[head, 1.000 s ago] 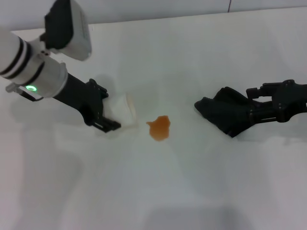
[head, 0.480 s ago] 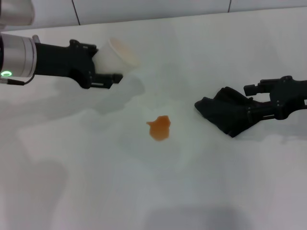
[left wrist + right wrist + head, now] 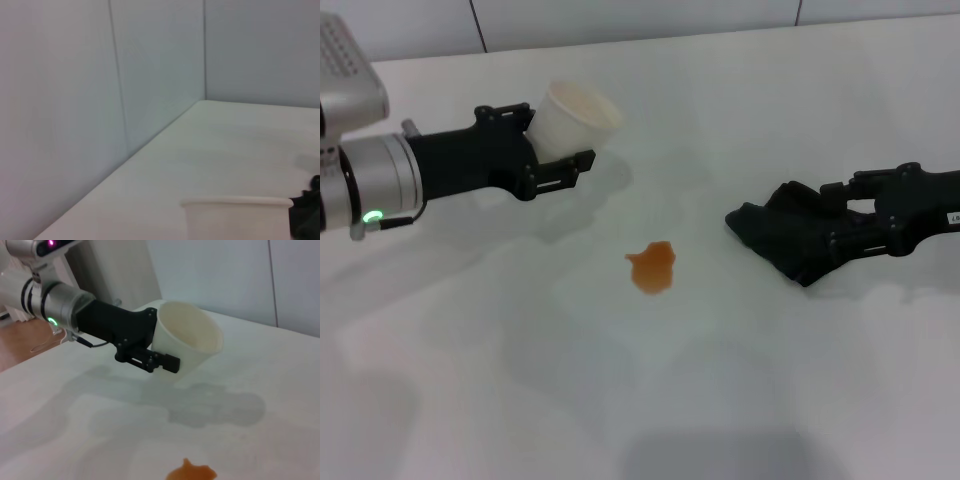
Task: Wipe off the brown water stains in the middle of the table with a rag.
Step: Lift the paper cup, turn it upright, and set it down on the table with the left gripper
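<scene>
The brown water stain (image 3: 652,269) is a small orange-brown blotch in the middle of the white table (image 3: 720,400); it also shows in the right wrist view (image 3: 192,473). The black rag (image 3: 785,240) lies crumpled to the right of the stain. My right gripper (image 3: 835,215) is above the table and open at the rag's right side. My left gripper (image 3: 555,140) is shut on a white paper cup (image 3: 575,118) and holds it tilted above the table, behind and left of the stain. The cup also shows in the right wrist view (image 3: 187,337) and the left wrist view (image 3: 237,217).
A grey panelled wall (image 3: 640,18) runs along the table's far edge. The left arm's silver and black forearm (image 3: 380,180) reaches in from the left side.
My left gripper has carried the cup from beside the stain up and back toward the far left. The right gripper and the rag have barely moved.
</scene>
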Robot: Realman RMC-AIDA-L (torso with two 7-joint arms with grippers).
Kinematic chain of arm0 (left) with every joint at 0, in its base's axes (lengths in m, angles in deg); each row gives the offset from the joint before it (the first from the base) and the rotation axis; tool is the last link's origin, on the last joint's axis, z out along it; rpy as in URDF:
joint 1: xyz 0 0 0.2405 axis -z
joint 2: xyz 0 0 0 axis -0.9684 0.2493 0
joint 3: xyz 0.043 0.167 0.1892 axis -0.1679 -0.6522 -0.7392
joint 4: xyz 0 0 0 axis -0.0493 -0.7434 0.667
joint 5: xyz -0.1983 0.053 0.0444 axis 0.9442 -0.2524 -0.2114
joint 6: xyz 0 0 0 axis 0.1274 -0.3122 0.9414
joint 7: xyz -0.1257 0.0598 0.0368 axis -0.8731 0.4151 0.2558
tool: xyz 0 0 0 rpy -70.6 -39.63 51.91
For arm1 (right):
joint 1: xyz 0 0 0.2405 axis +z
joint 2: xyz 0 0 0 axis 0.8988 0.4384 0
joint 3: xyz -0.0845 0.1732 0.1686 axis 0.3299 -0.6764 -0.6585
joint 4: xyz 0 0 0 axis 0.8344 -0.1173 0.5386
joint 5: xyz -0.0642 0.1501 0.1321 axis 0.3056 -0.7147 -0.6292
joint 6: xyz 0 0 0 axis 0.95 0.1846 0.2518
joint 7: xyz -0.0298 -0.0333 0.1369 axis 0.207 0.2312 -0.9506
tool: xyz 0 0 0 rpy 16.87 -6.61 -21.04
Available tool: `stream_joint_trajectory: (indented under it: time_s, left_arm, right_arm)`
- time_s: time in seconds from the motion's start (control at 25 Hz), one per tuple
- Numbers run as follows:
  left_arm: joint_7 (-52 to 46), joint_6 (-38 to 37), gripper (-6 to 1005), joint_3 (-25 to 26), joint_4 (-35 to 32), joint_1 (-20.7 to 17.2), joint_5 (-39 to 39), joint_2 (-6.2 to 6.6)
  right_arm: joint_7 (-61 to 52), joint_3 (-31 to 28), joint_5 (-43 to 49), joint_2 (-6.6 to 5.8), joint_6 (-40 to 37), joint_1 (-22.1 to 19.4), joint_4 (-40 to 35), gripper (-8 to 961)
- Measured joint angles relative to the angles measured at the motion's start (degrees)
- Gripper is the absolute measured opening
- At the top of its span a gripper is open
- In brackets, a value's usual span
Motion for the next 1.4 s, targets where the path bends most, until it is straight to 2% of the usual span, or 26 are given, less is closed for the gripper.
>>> stream_joint_trajectory:
  time_s: [0.44,0.92,1.4]
  left_arm:
    - [4.83,8.50,666,0.09,-7.91,-5.43,3.60,-0.11]
    - [10.30,15.67,665,0.09,-12.50,-6.98,3.59,-0.21]
    - [11.41,16.27,666,0.09,-13.37,-9.03,3.80,-0.21]
  right_arm:
    - [0.13,0.20,0.10,0.00,-0.12,0.00,0.01,807]
    - [0.41,0.10,0.17,-0.07,-0.11,-0.32,0.01,807]
    - [0.43,-0.25,0.17,-0.20,-0.11,-0.45,0.20,808]
